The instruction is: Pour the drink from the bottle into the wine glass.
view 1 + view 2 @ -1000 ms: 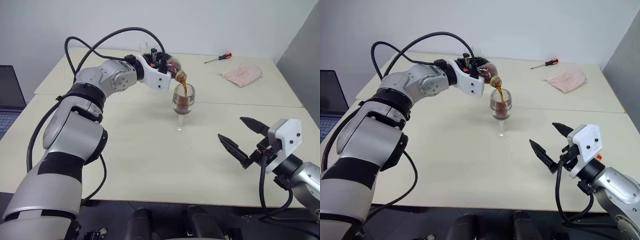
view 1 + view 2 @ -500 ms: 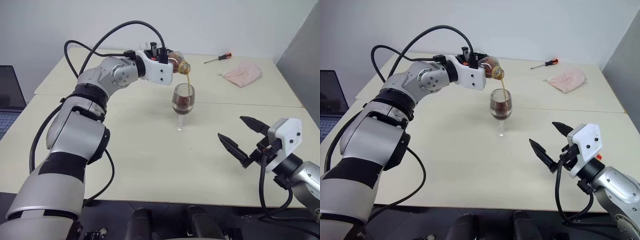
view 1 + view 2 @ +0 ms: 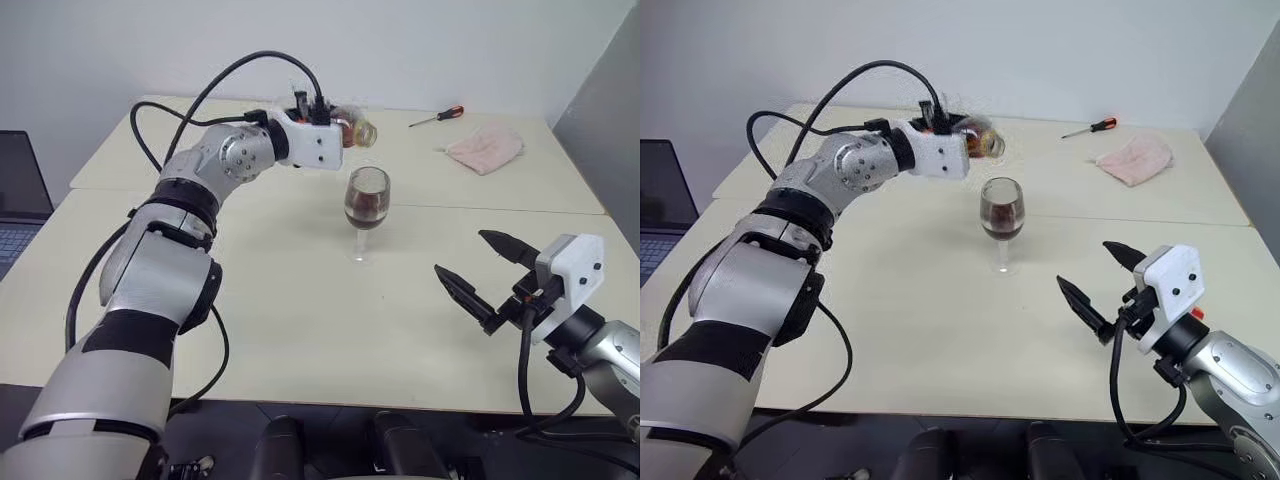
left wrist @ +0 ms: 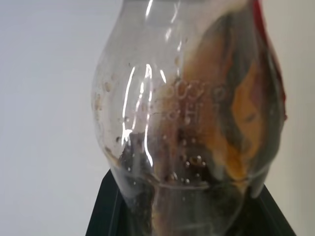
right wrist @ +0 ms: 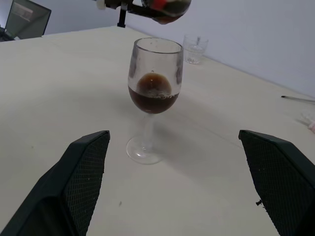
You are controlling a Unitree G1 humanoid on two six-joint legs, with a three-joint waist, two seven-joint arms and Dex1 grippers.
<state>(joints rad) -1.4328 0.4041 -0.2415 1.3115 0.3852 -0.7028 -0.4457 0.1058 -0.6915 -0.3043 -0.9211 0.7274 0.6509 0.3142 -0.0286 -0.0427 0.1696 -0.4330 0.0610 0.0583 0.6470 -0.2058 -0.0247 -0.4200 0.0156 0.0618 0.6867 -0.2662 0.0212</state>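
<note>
The left hand [image 3: 335, 128] grips the bottle [image 3: 352, 130] on its side, above and just behind the wine glass [image 3: 366, 205], which stands mid-bench [image 3: 300, 300], half full of the drink [image 3: 366, 213]. The right hand [image 3: 487, 276] hangs spread and empty.

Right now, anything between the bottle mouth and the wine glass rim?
Nothing visible. The left gripper holds the bottle on its side above and just behind the wine glass, with open air between mouth and rim. The tumbler stands farther back, the right gripper off to the side.
</note>
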